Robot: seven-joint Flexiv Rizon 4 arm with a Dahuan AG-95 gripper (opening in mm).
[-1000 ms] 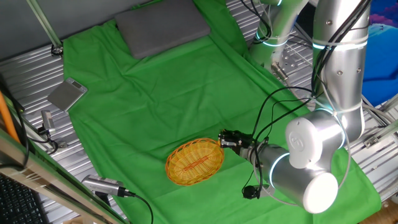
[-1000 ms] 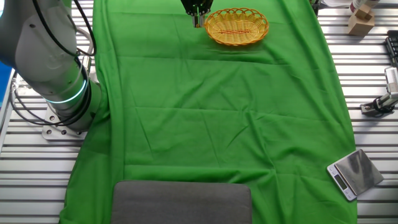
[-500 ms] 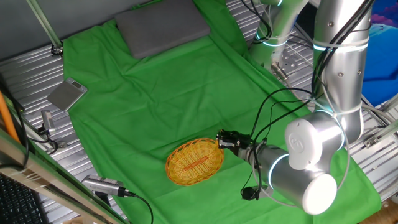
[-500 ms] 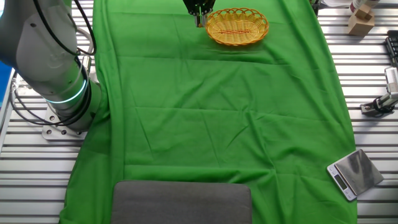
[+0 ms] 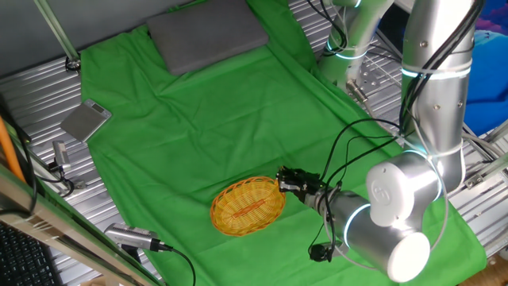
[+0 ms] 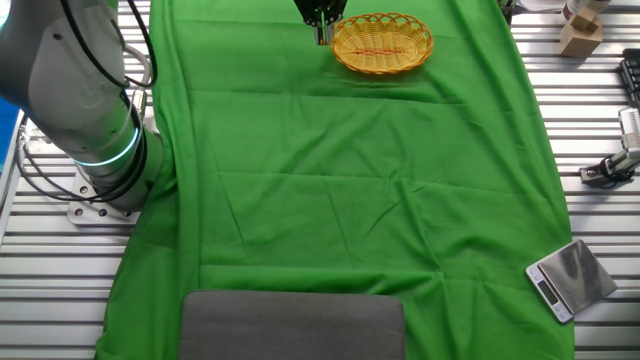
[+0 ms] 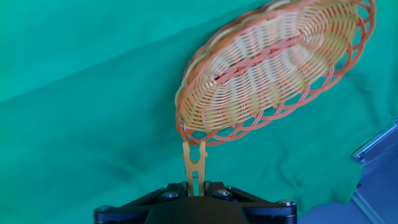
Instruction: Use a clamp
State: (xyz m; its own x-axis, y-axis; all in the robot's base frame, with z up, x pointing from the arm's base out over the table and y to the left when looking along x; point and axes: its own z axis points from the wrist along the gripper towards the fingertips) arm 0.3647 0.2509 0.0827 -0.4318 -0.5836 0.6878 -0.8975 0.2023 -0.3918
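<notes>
Tool pinches the tiny yellow-orange plastic clamp, prongs touching the rim of the oval yellow woven basket.

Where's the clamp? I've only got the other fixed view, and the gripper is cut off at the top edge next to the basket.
Observer: The hand view shows the clamp held in the gripper, prongs pointing at the basket.
Operator: Is it on the rim yet?
Observer: The prong tips meet the basket's near rim, at its lowest point in the hand view. I can't tell whether they straddle the weave.
Operator: Anything inside the basket?
Observer: Nothing. The hand view shows only bare weave with an orange band down the middle.
Operator: How's the arm coming in?
Observer: In one fixed view the gripper reaches in low from the basket's right end.
</notes>
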